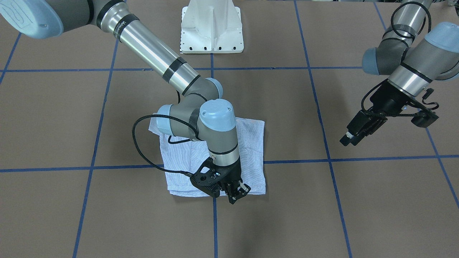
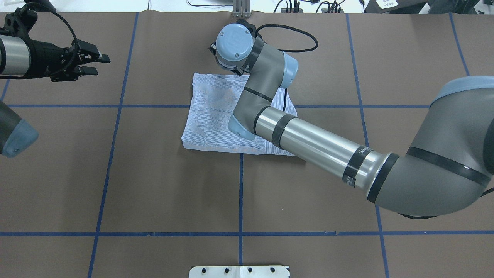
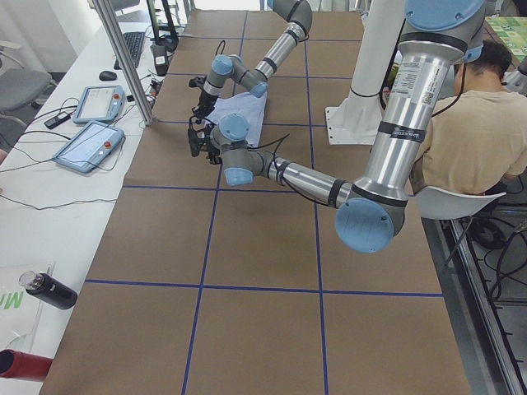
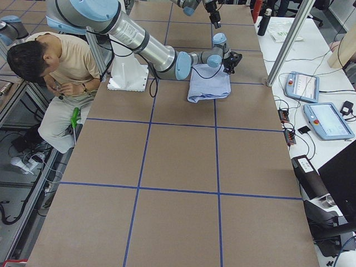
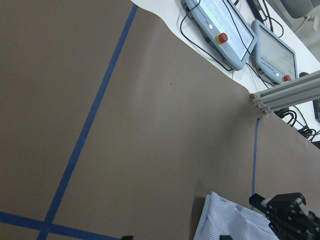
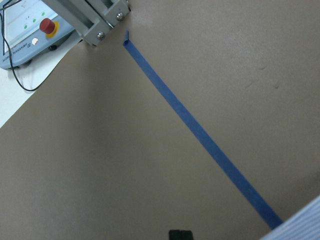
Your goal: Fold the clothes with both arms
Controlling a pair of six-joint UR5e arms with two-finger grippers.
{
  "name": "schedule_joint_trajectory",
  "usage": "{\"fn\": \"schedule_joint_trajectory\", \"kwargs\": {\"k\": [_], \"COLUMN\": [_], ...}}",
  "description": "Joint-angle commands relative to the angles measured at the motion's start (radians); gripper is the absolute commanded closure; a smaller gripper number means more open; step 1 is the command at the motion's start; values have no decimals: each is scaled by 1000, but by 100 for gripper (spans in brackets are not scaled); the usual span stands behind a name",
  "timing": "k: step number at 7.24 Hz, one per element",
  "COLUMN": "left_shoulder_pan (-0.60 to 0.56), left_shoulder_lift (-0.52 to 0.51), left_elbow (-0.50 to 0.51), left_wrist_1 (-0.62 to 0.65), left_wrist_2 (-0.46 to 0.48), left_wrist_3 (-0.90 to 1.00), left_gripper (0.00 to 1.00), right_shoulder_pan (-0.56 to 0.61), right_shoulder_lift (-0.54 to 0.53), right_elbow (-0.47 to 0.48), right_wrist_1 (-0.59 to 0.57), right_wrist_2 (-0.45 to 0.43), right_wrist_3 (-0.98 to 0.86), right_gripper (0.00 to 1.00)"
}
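Observation:
The striped shirt (image 1: pixel 251 143) lies folded into a compact rectangle near the table's middle; it also shows in the overhead view (image 2: pixel 212 112). My right arm reaches over it. My right gripper (image 1: pixel 236 193) hangs just past the shirt's far edge, fingers shut, holding nothing that I can see; in the right wrist view only a shirt corner (image 6: pixel 307 222) shows. My left gripper (image 2: pixel 96 64) is open and empty, held above bare table well to the left of the shirt. The left wrist view shows a shirt corner (image 5: pixel 225 220).
The white pedestal base (image 1: pixel 211 28) stands at the robot's side of the table. Teach pendants (image 5: pixel 225 25) and an aluminium post (image 6: pixel 100 20) sit beyond the far edge. A seated person (image 3: pixel 469 123) is beside the base. Blue tape lines cross the brown table.

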Motion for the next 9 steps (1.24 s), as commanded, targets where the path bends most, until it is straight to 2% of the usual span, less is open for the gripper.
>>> {"fn": "schedule_joint_trajectory", "kwargs": {"k": [1,2,3,4,7,9], "left_shoulder_pan": [-13,-31,-46,-75,-213,-307], "left_shoulder_lift": [49,89,130,153,267,331], "left_elbow": [-13,-20,-21,-20,-14,-9], "left_wrist_1": [4,3,-6,-2,6,27], "left_wrist_2": [0,0,-5,-41,-150,-186], "left_wrist_3": [151,258,380,507,874,1084], "left_gripper": [35,35,32,31,29,24], "right_shoulder_pan": [79,114,174,240,473,593], "right_shoulder_lift": [-142,-246,-340,-469,-766,-987], "right_elbow": [211,412,572,704,925,1059], "right_wrist_1": [-85,-236,-344,-351,-354,-353], "right_wrist_2": [123,169,283,383,650,773], "right_wrist_3": [-76,-156,-228,-308,-608,-800], "right_gripper": [100,100,100,100,100,100]}}
